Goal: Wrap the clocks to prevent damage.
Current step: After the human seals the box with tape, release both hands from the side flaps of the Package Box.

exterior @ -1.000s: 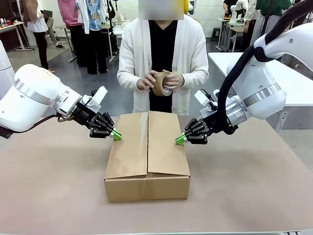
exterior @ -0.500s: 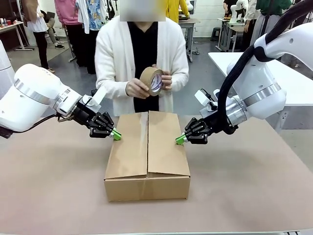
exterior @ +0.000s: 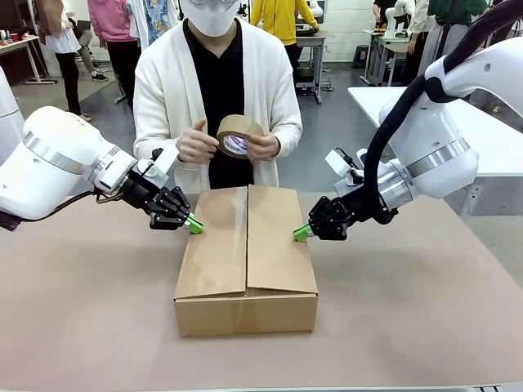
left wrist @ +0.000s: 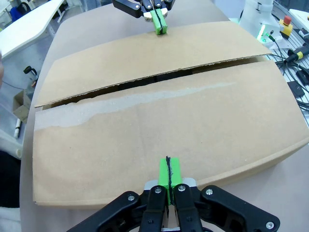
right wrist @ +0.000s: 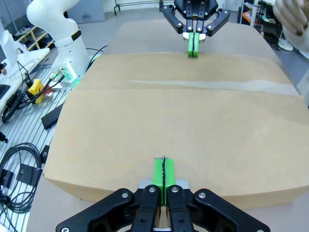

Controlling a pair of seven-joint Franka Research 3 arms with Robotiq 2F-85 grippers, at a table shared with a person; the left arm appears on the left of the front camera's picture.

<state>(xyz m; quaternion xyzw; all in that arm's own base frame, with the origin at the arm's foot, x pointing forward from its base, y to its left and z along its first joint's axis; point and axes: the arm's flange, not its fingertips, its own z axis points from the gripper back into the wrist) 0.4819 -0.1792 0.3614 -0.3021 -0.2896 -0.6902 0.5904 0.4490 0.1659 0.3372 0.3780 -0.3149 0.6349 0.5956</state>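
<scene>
Front view — left claw, right claw closed, at box edges

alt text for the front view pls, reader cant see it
A closed cardboard box sits on a table, with the shut left gripper and right gripper touching its flaps from either side. Behind it, a person holds a tape roll.

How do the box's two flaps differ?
The left flap carries a pale, rough strip along the seam; the right flap is plain. The left gripper sits shut at the left flap's outer edge, the right gripper shut at the right flap's. Both are brown cardboard, folded down, not yet taped, with a dark gap between them.
</scene>
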